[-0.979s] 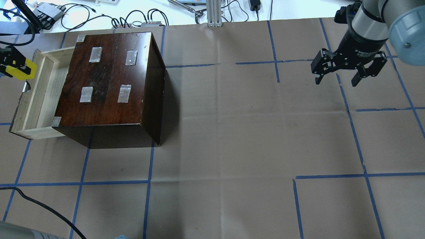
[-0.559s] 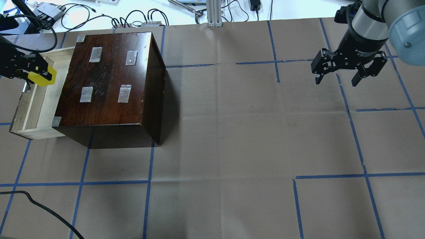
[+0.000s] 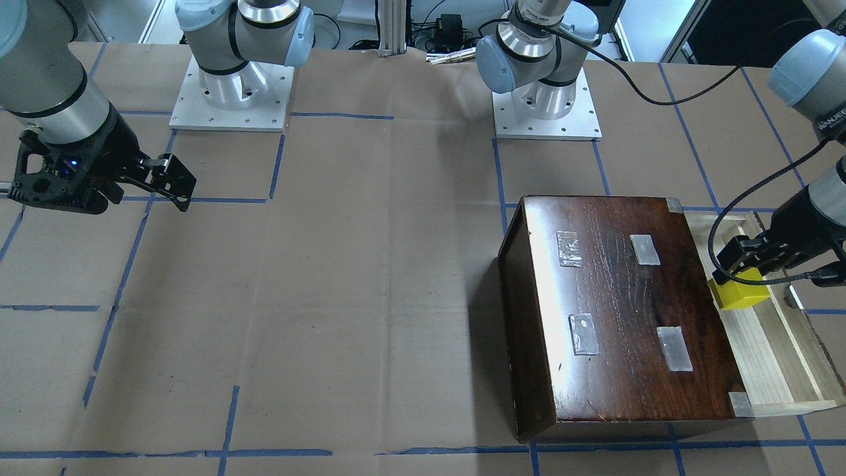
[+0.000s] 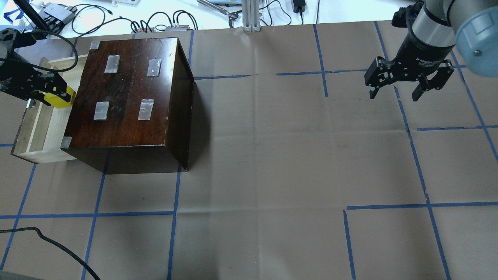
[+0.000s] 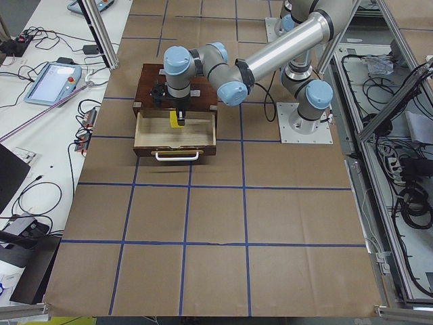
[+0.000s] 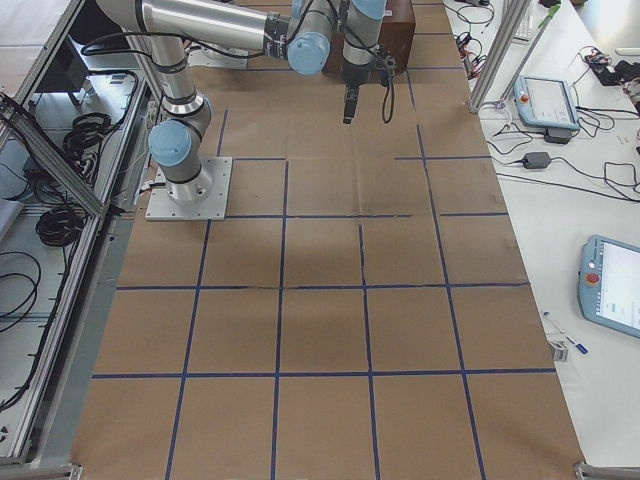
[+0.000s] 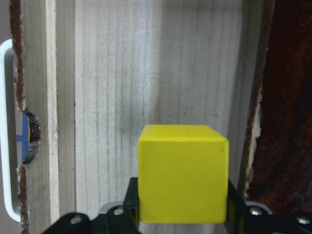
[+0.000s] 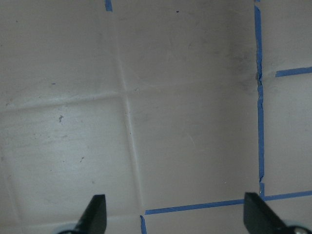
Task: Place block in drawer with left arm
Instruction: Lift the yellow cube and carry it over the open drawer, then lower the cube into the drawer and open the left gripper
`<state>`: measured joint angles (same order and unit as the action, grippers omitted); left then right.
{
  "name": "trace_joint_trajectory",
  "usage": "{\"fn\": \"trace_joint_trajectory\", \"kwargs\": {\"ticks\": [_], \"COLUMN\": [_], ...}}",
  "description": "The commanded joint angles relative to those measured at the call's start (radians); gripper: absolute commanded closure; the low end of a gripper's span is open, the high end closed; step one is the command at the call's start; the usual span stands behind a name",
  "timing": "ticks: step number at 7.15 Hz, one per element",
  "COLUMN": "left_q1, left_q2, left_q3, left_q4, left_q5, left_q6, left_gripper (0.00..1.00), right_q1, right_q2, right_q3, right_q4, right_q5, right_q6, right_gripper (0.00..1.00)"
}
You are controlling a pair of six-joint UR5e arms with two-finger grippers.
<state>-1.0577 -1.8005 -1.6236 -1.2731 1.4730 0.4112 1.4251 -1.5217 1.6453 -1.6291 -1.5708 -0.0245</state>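
Note:
My left gripper (image 4: 54, 95) is shut on the yellow block (image 4: 59, 99) and holds it over the open pale-wood drawer (image 4: 37, 128), close to the dark cabinet (image 4: 128, 101). The left wrist view shows the block (image 7: 183, 173) between my fingers, above the drawer floor (image 7: 117, 73). The front view shows the block (image 3: 739, 292) over the drawer (image 3: 773, 357), beside the cabinet (image 3: 621, 311). My right gripper (image 4: 395, 91) is open and empty above the paper at the far right; it also shows in the front view (image 3: 168, 188).
Brown paper with blue tape lines (image 4: 272, 155) covers the table. Cables and electronics (image 4: 155, 23) lie along the far edge. A black cable (image 4: 50, 243) crosses the near left corner. The arm bases (image 3: 545, 99) stand behind the cabinet.
My left gripper has moved right and down with the block, from near the drawer's front to closer to the cabinet. The right arm has not moved.

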Motion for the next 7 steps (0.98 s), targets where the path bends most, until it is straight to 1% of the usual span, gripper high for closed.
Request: {"fn": "trace_joint_trajectory", "kwargs": {"ticks": [1,2,3,4,6,7], "left_q1": [0.001,0.001,0.002,0.004,0.004,0.004], "left_q2": [0.0,-0.002,0.001,0.009,0.041,0.059], "left_q3": [-0.034,-0.042,-0.041,-0.018,-0.004,-0.004], "left_q4": [0.007,0.044,0.064,0.061,0.051,0.049], "left_q5": [-0.002,-0.002,0.0,0.003,0.004,0.045], "left_q6": [0.0,-0.005,-0.005,-0.005,-0.005,-0.006], "left_gripper": [0.71,0.48,0.01,0.01,0.01,0.01], "right_q1": [0.0,0.0,0.0,0.0,0.0,0.0], "right_q2": [0.0,0.0,0.0,0.0,0.0,0.0], "right_q3": [0.001,0.001,-0.001,0.001,0.001,0.001], "right_q4": [0.0,0.0,0.0,0.0,0.0,0.0], "right_q5": [0.0,0.0,0.0,0.0,0.0,0.0], "right_q6": [0.0,0.0,0.0,0.0,0.0,0.0], "right_gripper": [0.0,0.0,0.0,0.0,0.0,0.0]}}
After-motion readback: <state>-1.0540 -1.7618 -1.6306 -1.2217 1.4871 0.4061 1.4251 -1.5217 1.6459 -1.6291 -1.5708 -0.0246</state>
